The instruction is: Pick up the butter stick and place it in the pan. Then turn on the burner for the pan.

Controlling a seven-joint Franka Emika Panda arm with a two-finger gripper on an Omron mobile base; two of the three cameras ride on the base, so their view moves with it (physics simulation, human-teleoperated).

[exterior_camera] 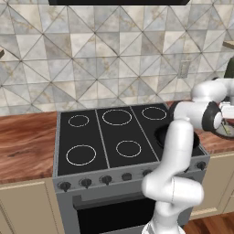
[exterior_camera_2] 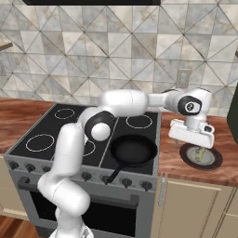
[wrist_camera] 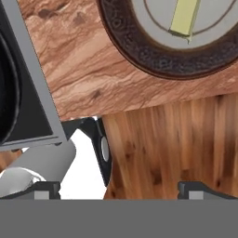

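The butter stick (wrist_camera: 184,17), a pale yellow bar, lies on a flat grey dish with a dark rim (wrist_camera: 139,46) on the wooden counter right of the stove. In the right base view the butter stick (exterior_camera_2: 201,154) sits directly under my hand. My gripper (exterior_camera_2: 193,142) hangs above the dish's near-left side, open, with nothing between its fingertips (wrist_camera: 200,188). The black pan (exterior_camera_2: 132,150) sits on the stove's front right burner, its handle pointing toward the stove's front edge. From the left base view the pan (exterior_camera: 161,134) is mostly hidden behind my arm.
A row of burner knobs (exterior_camera_2: 87,176) runs along the stove front. The dish (exterior_camera: 227,131) rests near the counter's front edge, with wooden floor below. A tiled wall backs the stove, and a dark hood hangs above.
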